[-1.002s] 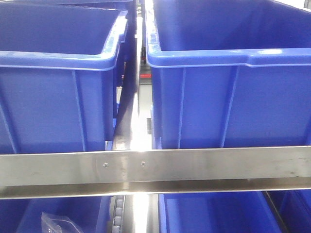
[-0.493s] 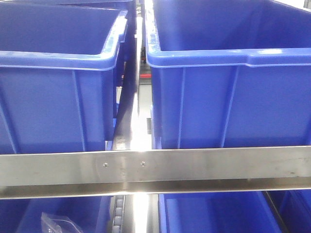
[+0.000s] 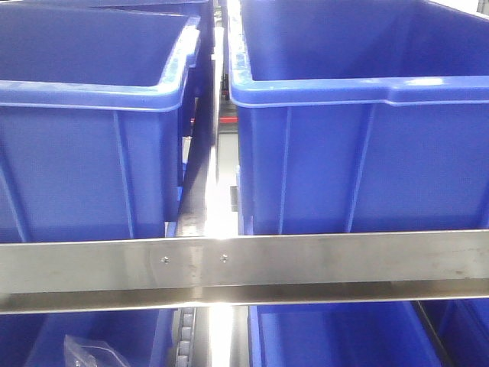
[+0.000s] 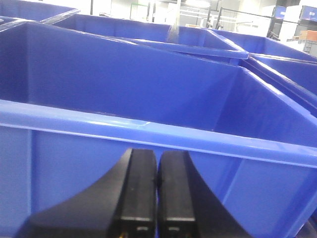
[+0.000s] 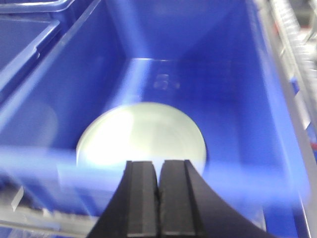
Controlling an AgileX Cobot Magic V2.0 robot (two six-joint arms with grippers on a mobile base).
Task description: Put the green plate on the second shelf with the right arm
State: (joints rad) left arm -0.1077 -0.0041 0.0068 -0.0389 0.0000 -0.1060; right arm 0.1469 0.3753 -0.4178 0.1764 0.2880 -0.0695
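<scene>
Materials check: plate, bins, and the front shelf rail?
Plate: pale green, looks like matte plastic; the image is blurred and overexposed, so the finish is uncertain.
Bins: blue moulded plastic, semi-gloss, with ribbed walls, a rolled rim and soft highlights.
Rail: bare metal, likely stainless or aluminium; brushed grey with streaky reflections and two small fasteners.

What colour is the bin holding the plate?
Blue; the bin around the green plate shows best in the right wrist view.

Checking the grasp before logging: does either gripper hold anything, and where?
Nothing. Both the left gripper and right gripper are shut empty; the plate lies in a bin.
</scene>
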